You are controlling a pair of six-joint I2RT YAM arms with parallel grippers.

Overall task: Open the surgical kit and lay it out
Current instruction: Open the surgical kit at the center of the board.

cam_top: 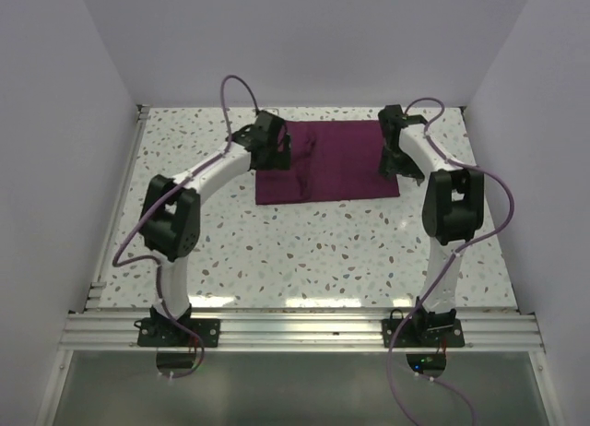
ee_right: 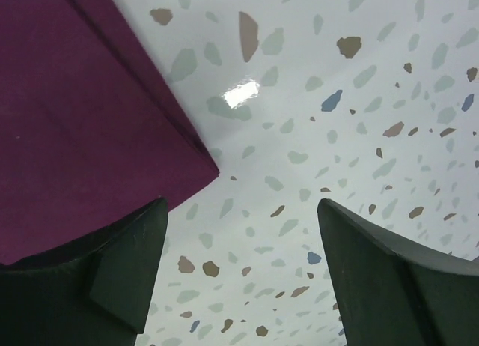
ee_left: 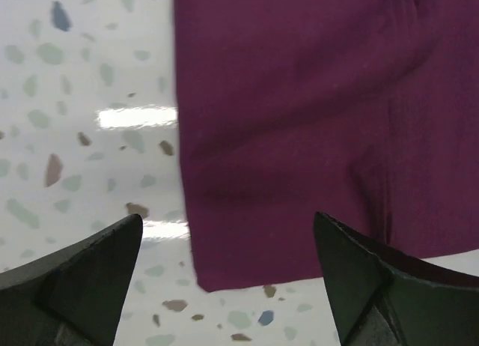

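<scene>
Top view: one dark purple-maroon cloth wrap (cam_top: 332, 163) lies flat on the far middle of the speckled terrazzo table (cam_top: 304, 251). Its surface shows shallow creases and a thin dark mark near its left part that is too small to make out; nothing but cloth can be seen of the kit. Two white arms reach over it, one on each side. The left gripper (cam_top: 278, 157) covers the cloth's far-left corner, and the right gripper (cam_top: 396, 163) covers part of its right edge, so both places are hidden from above.

Left wrist view: two black fingers (ee_left: 90, 278), cut off by the lower frame edge, stand wide apart with nothing between them; a corner of the cloth lies on the table below the gap, and the rest of the cloth runs out of frame to the top and right.

Right wrist view: two black fingers (ee_right: 389, 278), likewise cropped, stand wide apart and hold nothing; a cloth corner shows at the left, partly behind the left finger, with bare table below the gap.
</scene>
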